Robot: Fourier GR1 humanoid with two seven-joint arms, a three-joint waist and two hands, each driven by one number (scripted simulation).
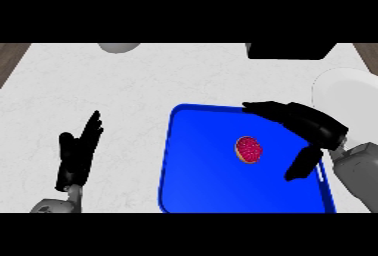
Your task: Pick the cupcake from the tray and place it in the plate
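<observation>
plate [347, 90]: cut by right edge, partly behind right hand [314, 127] | tray [199, 165]: near edge cut off

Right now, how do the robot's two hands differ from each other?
The left hand rests over the bare white counter, fingers straight and together, pointing up; the right hand is over the blue tray, fingers and thumb spread wide apart. The left hand is far from the cupcake; the right hand arches beside it without touching. Both are black, on grey forearms, and hold nothing.
</observation>
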